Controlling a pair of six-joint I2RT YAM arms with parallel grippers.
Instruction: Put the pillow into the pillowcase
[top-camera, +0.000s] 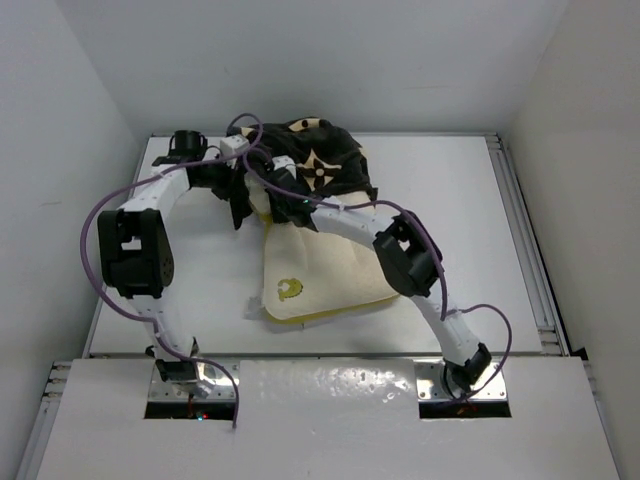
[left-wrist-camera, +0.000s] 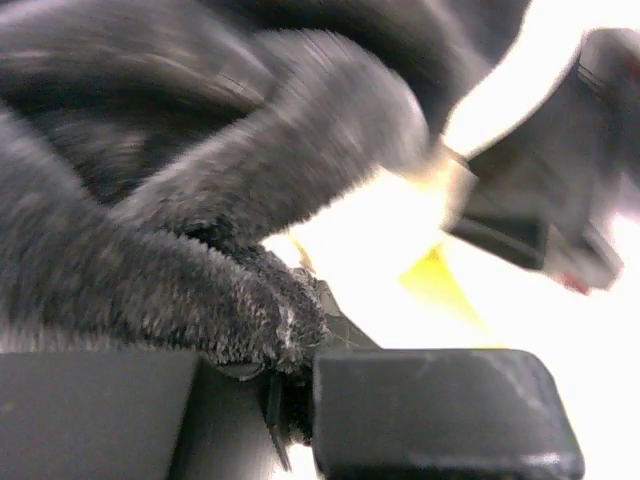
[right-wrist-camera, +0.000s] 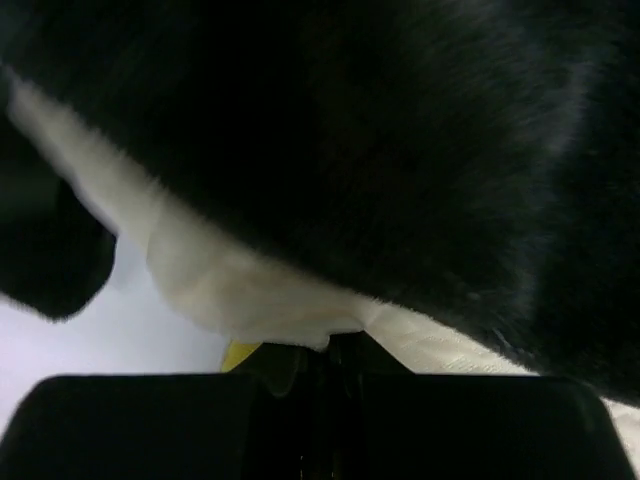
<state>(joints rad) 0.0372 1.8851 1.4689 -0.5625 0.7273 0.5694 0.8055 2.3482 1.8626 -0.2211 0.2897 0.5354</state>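
1 pillow (top-camera: 320, 275), 1 pillowcase (top-camera: 325, 160), 2 grippers. Pillow's top end is tucked in the pillowcase, upper centre of frame; the rest is seen sticking out below. Left gripper (left-wrist-camera: 292, 372) is clamped on pillowcase fabric. Right gripper (right-wrist-camera: 335, 350) is shut at its edge, what's pinched can't be told tbh.

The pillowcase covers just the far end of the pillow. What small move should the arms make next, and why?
Probably tug the pillowcase hem toward the arms' bases. Both the left gripper and right gripper look shut on its edge, and most of the pillow lies bare.
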